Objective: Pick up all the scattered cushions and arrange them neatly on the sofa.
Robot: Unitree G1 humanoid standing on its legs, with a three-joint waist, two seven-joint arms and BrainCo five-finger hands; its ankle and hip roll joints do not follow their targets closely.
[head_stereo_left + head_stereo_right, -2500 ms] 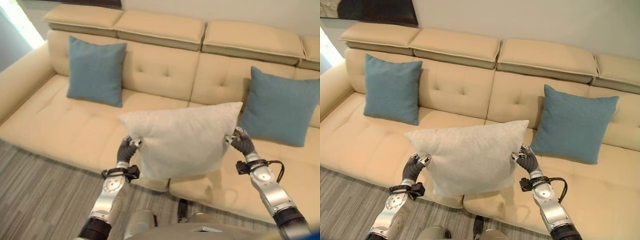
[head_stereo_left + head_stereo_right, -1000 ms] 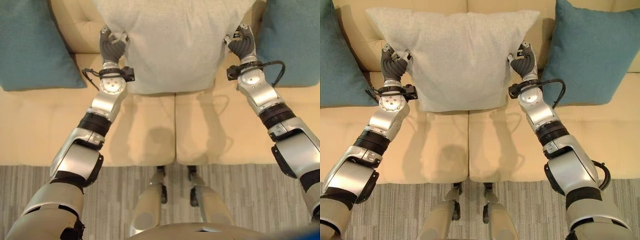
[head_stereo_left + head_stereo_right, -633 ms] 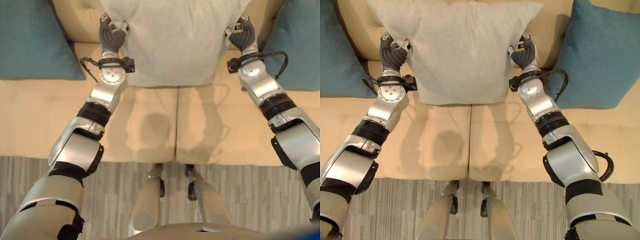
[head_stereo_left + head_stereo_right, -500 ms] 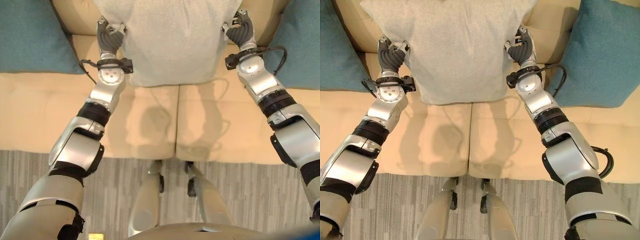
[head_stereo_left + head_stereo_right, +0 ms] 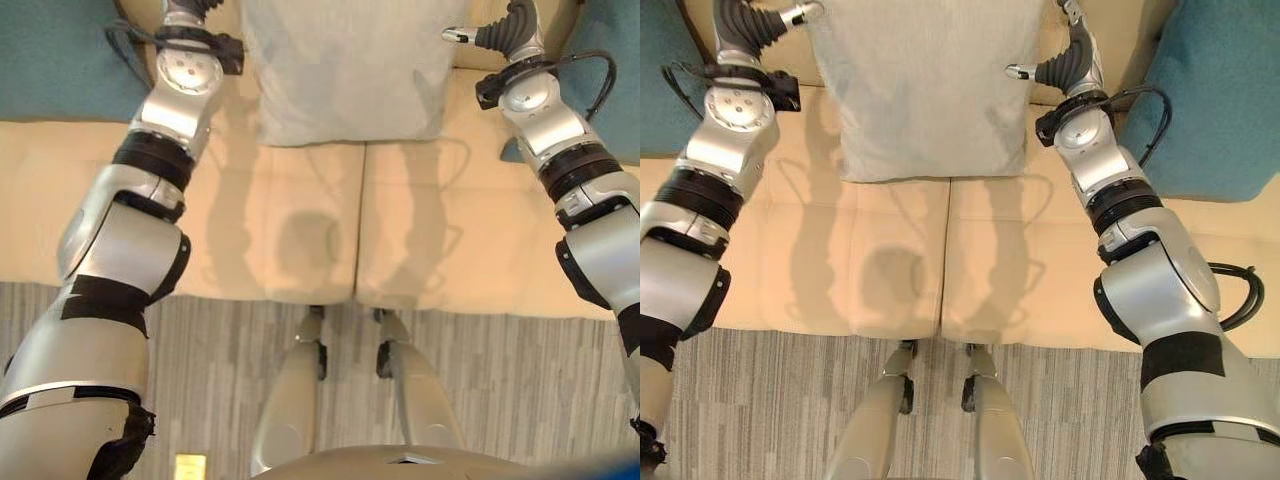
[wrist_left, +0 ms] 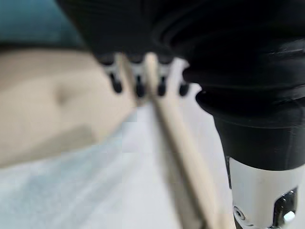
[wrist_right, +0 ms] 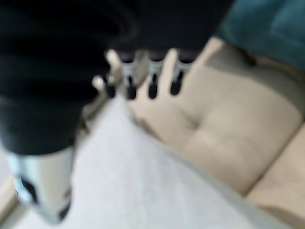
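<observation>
Both hands (image 5: 1065, 62) released grey cushion (image 5: 925, 90); top cropped.

no readable text anywhere (no labels or numbers).

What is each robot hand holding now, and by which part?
Nothing: the left robot hand and the right robot hand are open beside the grey cushion, which rests on the sofa.

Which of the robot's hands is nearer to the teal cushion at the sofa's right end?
Right. The right hand sits between the grey cushion and that teal cushion; the left hand is on the grey cushion's far side.
</observation>
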